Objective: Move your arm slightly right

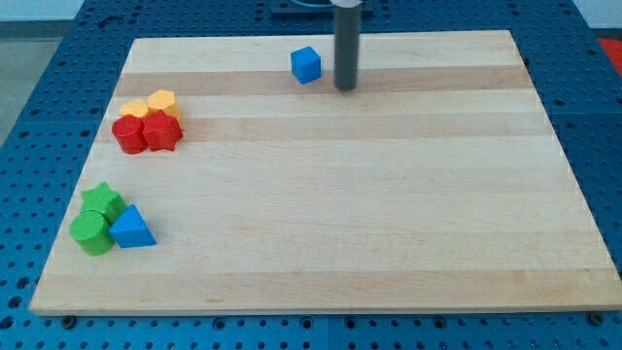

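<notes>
Our tip [346, 87] sits just right of the blue cube [305, 64], far side of the board [340, 243], no gripper fitted. The slight rightward move looks still undone.

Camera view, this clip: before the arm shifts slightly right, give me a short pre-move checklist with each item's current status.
1. My tip visible: ok, it sits near the view's top, on the wooden board.
2. Tip apart from the blue cube: ok, the cube lies just to the view's left of the rod, with a gap showing.
3. Path toward the view's right free of blocks: ok, none lie on that side.
4. Room before the board's right edge: ok, plenty of board remains.
5. Far clusters out of the way: ok, yellow and red blocks and green blocks with the blue triangle sit at the view's left.
6. Tip touching the board surface: cannot tell.
</notes>
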